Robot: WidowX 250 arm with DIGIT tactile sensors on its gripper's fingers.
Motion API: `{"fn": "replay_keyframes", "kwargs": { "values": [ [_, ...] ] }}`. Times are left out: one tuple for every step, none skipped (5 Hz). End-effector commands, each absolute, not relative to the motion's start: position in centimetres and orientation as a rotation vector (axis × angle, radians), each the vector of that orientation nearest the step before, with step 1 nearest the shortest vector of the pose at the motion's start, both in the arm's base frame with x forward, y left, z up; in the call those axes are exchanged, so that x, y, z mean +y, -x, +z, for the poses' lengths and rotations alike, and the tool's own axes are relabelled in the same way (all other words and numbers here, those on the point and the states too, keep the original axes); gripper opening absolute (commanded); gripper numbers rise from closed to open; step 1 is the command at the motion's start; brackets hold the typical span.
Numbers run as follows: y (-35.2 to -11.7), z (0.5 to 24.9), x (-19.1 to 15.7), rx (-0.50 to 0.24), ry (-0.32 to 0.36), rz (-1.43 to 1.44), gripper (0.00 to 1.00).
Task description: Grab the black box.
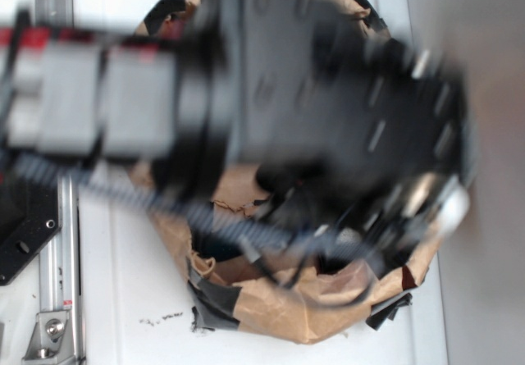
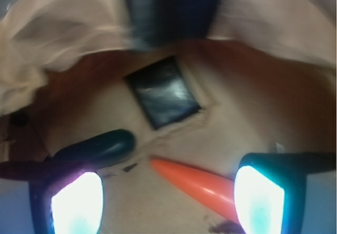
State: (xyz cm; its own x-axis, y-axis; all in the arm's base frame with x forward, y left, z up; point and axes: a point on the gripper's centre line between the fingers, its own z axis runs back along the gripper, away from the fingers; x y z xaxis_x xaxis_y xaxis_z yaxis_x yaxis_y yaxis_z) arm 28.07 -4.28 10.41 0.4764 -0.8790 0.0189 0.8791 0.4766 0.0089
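Note:
In the wrist view the black box (image 2: 164,91), glossy and squarish, lies flat on the brown paper floor of the container, ahead of my gripper (image 2: 167,200). The jaws stand wide apart with nothing between them, and both fingertips (image 2: 73,202) glow white. The box is well beyond the fingertips and apart from them. In the exterior view my blurred arm (image 1: 328,94) hangs over the paper container (image 1: 279,312) and hides the box.
A dark teal oblong object (image 2: 100,147) lies by the left finger. An orange carrot (image 2: 197,184) points from the right finger toward the middle. Crumpled brown paper walls (image 2: 47,50) ring the floor, with a dark blurred patch (image 2: 174,8) at the far rim. A metal rail (image 1: 57,283) stands at left.

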Motion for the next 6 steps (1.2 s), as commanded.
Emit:
{"fn": "replay_keyframes", "kwargs": {
  "values": [
    [-27.6, 11.7, -5.2, -0.085, -0.033, -1.09, 1.0],
    [-27.6, 11.7, -5.2, -0.085, -0.033, -1.09, 1.0],
    [-28.3, 8.4, -4.5, -0.14, 0.049, -1.108, 1.0],
    [-29.6, 6.4, -5.3, -0.171, 0.072, -1.114, 1.0],
    [-30.7, 5.2, -6.4, -0.22, 0.053, -1.118, 1.0],
    [-31.2, 4.1, -8.6, -0.232, 0.093, -1.25, 1.0]
  ]
}}
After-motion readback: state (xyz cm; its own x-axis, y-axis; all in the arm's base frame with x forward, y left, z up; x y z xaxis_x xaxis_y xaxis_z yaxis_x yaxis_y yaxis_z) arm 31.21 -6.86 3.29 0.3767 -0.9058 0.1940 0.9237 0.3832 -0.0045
